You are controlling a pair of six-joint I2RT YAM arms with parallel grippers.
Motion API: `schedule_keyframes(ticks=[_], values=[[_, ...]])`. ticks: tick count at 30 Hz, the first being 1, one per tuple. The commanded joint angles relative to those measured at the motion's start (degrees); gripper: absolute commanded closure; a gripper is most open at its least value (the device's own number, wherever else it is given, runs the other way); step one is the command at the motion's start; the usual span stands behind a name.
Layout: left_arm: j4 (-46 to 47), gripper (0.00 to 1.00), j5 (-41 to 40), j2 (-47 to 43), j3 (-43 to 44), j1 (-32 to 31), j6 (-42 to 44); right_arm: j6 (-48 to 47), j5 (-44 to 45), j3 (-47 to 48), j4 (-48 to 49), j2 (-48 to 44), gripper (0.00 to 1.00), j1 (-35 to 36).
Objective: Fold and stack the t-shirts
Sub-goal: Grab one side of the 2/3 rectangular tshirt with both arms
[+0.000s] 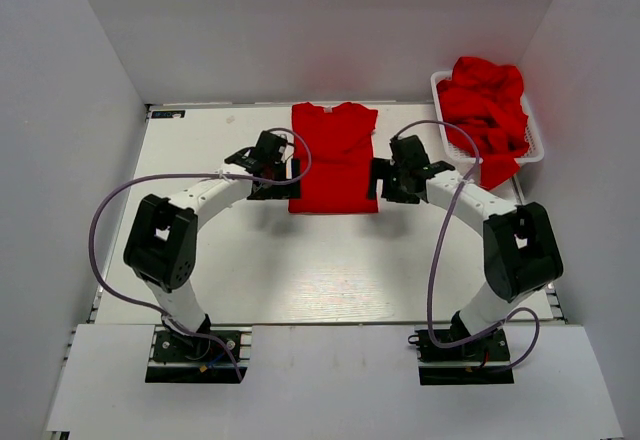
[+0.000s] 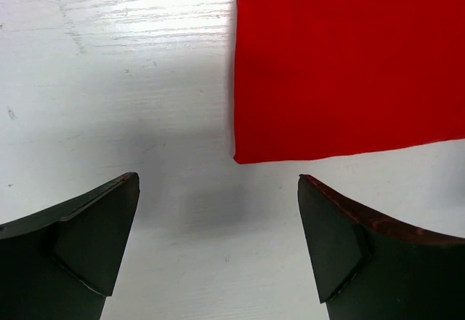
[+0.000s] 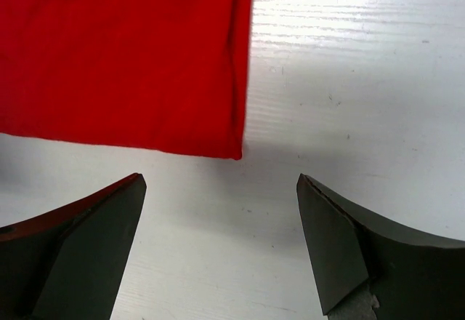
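A red t-shirt [image 1: 333,156] lies flat on the white table, folded into a narrow upright rectangle with its collar at the far end. My left gripper [image 1: 281,179] is open and empty at the shirt's near left corner [image 2: 240,156]. My right gripper [image 1: 384,181] is open and empty at the shirt's near right corner [image 3: 236,153]. Neither gripper touches the fabric. More red t-shirts [image 1: 487,108] lie crumpled in the white mesh basket [image 1: 535,132] at the far right.
White walls enclose the table on the left, back and right. The basket stands against the right wall. Purple cables loop from each arm. Bare table [image 1: 330,260] lies between the shirt and the arm bases.
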Motion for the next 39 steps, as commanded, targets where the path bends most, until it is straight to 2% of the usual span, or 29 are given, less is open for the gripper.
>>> schedule_keyframes(ticks=[1, 12, 26, 32, 35, 36, 38, 39], values=[[1.8, 0.0, 1.6, 0.2, 0.3, -0.1, -1.7, 1.9, 2.0, 1.1, 3.7, 0.9, 0.1, 0.8], [3.5, 0.0, 1.6, 5.8, -0.3, -0.1, -1.7, 4.2, 5.8, 1.6, 3.2, 7.1, 0.1, 2.2], [0.9, 0.0, -4.3, 13.0, 1.0, -2.8, -3.3, 6.2, 9.8, 1.9, 2.7, 13.2, 0.1, 2.9], [2.0, 0.16, -3.8, 13.0, -0.6, -3.8, -3.8, 7.4, 9.0, 1.9, 3.0, 13.8, 0.11, 3.8], [3.2, 0.27, -3.1, 13.5, -1.3, -4.5, -3.8, 8.1, 7.0, 1.2, 3.9, 13.9, 0.29, 4.6], [3.9, 0.31, -3.1, 13.5, -1.3, -4.5, -3.8, 8.4, 6.6, 1.2, 4.2, 13.9, 0.48, 4.9], [4.5, 0.38, -1.5, 14.6, -1.9, -5.0, -3.8, 8.3, 5.0, 0.7, 4.6, 13.9, 0.59, 5.1], [4.5, 0.5, -1.5, 14.6, -1.9, -5.0, -3.8, 8.7, 4.8, 0.6, 4.8, 14.0, 0.77, 5.3]])
